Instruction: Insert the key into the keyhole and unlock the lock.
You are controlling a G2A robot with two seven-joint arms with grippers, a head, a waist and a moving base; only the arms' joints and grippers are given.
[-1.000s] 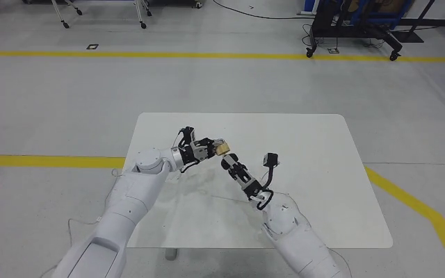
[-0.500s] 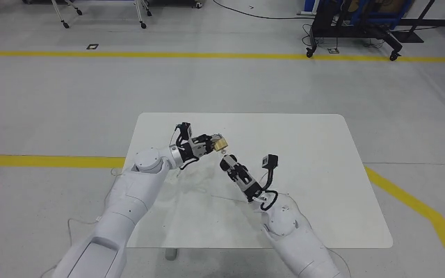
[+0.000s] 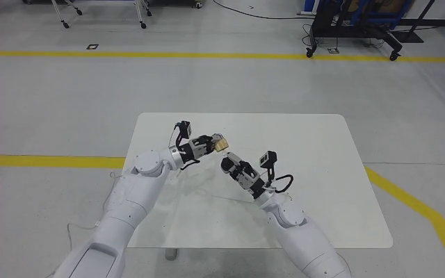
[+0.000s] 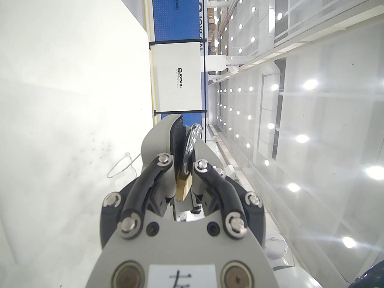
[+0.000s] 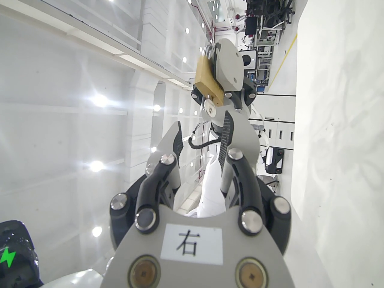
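A brass padlock with a silver shackle is held in the air over the white table. My left gripper is shut on the shackle, and the brass body hangs between its fingers. In the right wrist view the padlock shows a small silver round piece at its lower end, apparently the key's head in the keyhole. My right gripper is just on the near side of the lock. Its jaws stand open with nothing between them.
The tabletop is bare white, with its right and far parts free. Yellow floor lines run around the table, and a dark wheeled frame stands far back right.
The left gripper has shifted the padlock slightly toward the far side. The right forearm has swung to the right while its open gripper stays just short of the lock.
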